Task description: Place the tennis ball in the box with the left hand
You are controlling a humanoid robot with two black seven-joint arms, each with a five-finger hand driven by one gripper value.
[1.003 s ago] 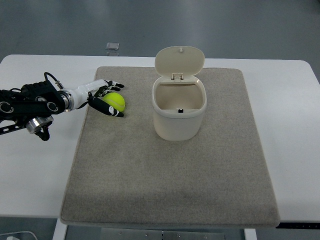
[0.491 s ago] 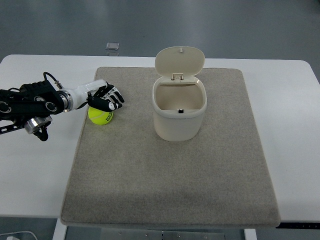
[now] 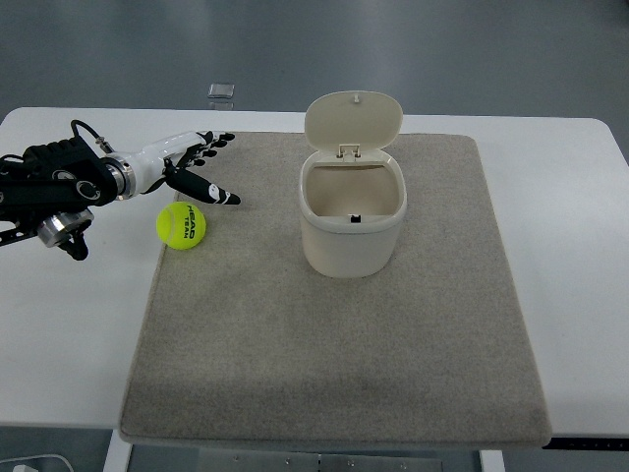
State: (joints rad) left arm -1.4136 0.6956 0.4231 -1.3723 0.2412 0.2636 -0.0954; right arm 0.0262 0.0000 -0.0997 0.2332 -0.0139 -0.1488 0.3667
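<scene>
**Tennis ball ungrasped at the mat's edge; box open and empty**

Top view. The robot's left hand, white with black fingertips, enters from the left edge of the frame on a black forearm and lies in the upper left, over the far-left corner region of the grey felt mat. Its fingers are spread and hold nothing; one fingertip points toward the centre of the frame. The yellow-green felt tennis ball rests just below the hand in the picture, apart from the fingers, straddling the left border of the mat where it meets the white table. The cream plastic box with a hinged lid stands upright at upper centre of the mat, well apart from the ball; its lid is tipped back and the interior appears empty. The right hand is not in view.

Progress, as judged from this view: nothing is yet accomplished. The ball is neither grasped nor lifted. Remaining steps are to close the fingers on the ball, carry it rightward over the open rim, and release it inside.
</scene>
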